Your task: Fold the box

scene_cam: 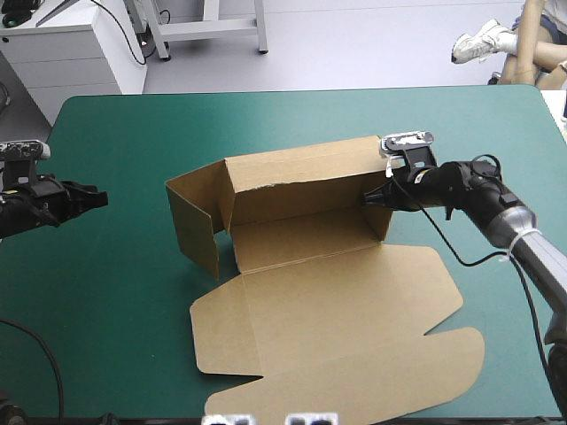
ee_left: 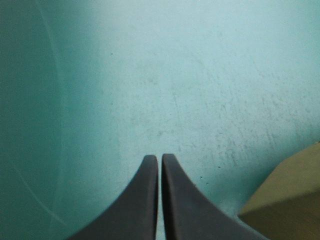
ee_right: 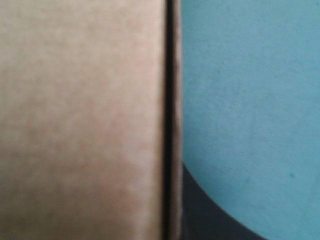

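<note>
Though part-raised, one brown box (scene_cam: 328, 301).

The teal-green cover (scene_cam: 106, 292) is lit unevenly from above, darker at the left and paler at the right. Soft shadows are cast within the box (scene_cam: 301, 235), below its raised walls. In the left wrist view a pale sheen is seen beyond the box's corner, dimming farther off.

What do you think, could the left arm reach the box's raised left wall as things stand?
Probably yes: only bare cover lies between the left claw and the box, whose left wall faces it; the shut claw would need opening first.
</note>
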`<action>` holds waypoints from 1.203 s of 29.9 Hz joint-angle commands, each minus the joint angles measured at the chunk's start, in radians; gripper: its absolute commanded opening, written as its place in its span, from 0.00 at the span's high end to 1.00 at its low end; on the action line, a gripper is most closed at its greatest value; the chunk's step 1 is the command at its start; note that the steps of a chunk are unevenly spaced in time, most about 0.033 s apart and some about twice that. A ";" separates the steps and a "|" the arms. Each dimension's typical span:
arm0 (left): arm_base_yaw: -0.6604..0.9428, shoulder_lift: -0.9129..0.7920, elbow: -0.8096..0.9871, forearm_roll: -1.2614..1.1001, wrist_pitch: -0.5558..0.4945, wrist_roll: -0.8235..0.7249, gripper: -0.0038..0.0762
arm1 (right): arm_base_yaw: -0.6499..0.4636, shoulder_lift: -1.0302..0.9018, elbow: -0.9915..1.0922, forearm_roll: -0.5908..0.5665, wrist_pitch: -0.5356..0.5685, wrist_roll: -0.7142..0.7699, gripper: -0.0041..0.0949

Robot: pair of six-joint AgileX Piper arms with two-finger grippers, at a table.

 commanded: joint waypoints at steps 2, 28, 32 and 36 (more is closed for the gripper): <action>-0.003 -0.023 -0.028 -0.063 -0.040 0.005 0.94 | -0.008 -0.030 -0.174 -0.152 0.198 0.100 0.98; -0.034 -0.023 -0.028 -0.119 -0.009 0.002 0.94 | -0.008 0.001 -0.274 -0.093 0.578 0.213 0.97; -0.034 -0.023 -0.028 -0.121 -0.018 0.002 0.94 | -0.008 0.031 -0.289 -0.120 0.576 0.215 0.97; -0.034 -0.023 -0.028 -0.125 -0.018 0.002 0.94 | -0.008 0.085 -0.338 -0.130 0.576 0.221 0.97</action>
